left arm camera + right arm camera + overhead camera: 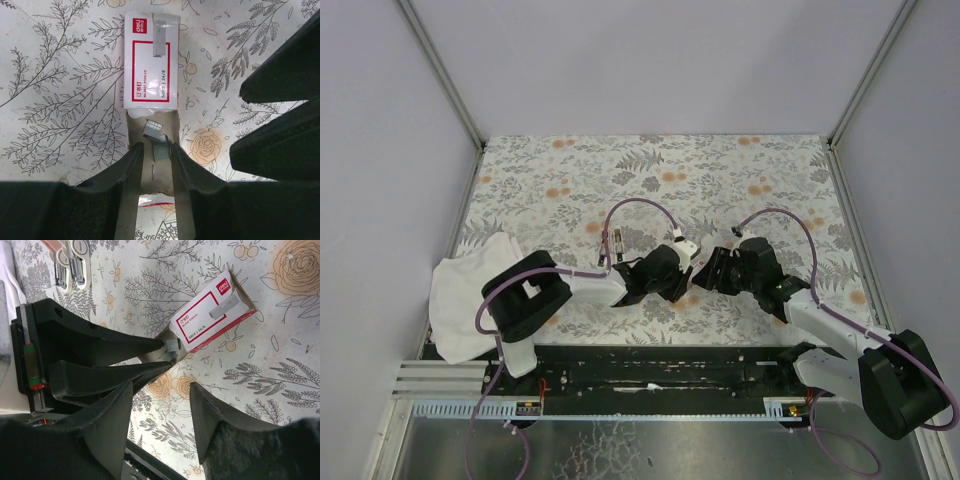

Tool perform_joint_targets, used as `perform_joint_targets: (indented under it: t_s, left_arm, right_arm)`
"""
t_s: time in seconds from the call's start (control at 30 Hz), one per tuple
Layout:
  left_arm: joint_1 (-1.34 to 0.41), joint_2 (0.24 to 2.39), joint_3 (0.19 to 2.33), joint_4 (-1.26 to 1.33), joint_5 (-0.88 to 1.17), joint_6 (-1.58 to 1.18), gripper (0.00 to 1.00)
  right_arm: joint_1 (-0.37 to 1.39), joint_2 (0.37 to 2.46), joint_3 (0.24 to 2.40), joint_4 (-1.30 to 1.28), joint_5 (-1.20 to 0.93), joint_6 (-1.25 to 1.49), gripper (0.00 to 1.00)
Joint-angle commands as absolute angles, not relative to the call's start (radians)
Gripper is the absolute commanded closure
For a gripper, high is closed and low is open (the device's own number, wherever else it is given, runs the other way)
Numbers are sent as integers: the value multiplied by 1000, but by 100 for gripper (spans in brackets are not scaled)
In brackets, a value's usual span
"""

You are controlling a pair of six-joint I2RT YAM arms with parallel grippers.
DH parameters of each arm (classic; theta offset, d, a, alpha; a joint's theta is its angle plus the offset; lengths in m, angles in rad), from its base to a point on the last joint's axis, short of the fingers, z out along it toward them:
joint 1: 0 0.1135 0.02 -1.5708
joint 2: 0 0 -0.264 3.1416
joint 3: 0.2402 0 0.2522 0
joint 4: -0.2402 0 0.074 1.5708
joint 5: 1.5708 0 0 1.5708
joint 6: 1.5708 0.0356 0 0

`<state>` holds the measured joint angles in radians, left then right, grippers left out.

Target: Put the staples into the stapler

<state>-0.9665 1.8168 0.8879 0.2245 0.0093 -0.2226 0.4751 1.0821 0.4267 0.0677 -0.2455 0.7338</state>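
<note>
The staple box (150, 62), red with a pale label, lies on the floral mat. Its tan inner tray (134, 129) is slid out toward me with grey staples (159, 142) lying in it. My left gripper (154, 152) is closing around the staples in the tray. In the right wrist view the box (212, 310) lies up right, and the staples (171, 346) show at the left gripper's fingertips (150, 346). My right gripper (160, 395) is open and empty, just short of the box. The stapler (75, 265) lies open at the top left. In the top view the two grippers, left (680, 278) and right (708, 272), meet mid-table.
A white cloth (465, 290) lies at the table's left edge by the left arm's base. A black rail (660, 365) runs along the near edge. The stapler (617, 243) lies just behind the left arm. Grey walls close in the floral mat (670, 170).
</note>
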Motion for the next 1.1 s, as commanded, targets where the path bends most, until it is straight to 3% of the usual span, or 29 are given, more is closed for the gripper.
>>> perform_joint_targets:
  t_s: [0.0,0.8,1.07]
  left_arm:
    - [-985,1838,898,202,-27,-207,72]
    - [-994,1667,801,259,-51,-429,85]
    - [-980,1483,732,271,-13,-518,85]
  right_arm:
    - [470,1061,422,112,-220,742,44]
    - [471,1022,444,92,-203,734,44]
    - [461,997,456,239,-358,722,39]
